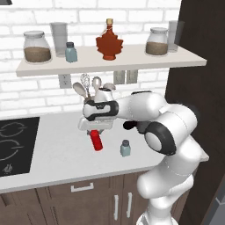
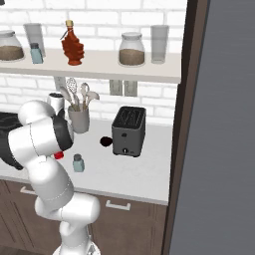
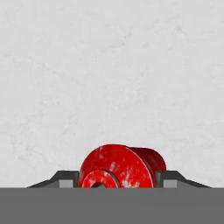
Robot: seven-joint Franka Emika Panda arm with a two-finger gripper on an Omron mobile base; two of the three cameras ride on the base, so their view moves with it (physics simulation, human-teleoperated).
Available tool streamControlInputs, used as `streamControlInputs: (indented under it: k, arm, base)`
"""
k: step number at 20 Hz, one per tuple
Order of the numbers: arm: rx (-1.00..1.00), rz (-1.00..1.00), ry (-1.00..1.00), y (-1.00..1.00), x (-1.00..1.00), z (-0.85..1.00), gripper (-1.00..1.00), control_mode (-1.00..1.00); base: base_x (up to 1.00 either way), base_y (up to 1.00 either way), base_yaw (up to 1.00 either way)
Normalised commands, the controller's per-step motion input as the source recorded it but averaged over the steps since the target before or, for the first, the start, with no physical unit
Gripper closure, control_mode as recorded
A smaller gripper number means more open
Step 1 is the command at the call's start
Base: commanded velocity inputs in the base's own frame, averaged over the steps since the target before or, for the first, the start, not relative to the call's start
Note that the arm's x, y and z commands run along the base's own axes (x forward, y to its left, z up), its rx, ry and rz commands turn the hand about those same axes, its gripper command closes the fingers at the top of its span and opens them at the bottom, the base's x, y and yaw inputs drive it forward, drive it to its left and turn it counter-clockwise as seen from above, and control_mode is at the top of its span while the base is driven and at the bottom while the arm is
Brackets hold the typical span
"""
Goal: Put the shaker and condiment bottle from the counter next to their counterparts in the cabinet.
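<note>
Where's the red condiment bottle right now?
The red condiment bottle is on the counter, between the claw fingers, left of the shaker.

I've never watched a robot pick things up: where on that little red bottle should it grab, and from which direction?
Probably around the ribbed middle of the red squeeze bottle, coming straight down from above. It sits tilted on the counter with a tapered cap, too narrow to pinch well. The gripper already has a finger on either side of the body.
</note>
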Motion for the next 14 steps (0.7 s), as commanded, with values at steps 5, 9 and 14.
streamControlInputs:
  k: [5, 9, 14]
  arm:
    - [0.11, 0.0, 0.0, -0.28, 0.0, 0.14, 1.0, -1.0]
    - [0.18, -0.07, 0.0, -0.06, 0.0, 0.57, 1.0, -1.0]
    - [0.16, -0.14, -0.05, 0.0, 0.0, 0.98, 1.0, -1.0]
  base:
    - [0.0, 0.0, 0.0]
    - [0.0, 0.0, 0.0]
    - [0.0, 0.0, 0.0]
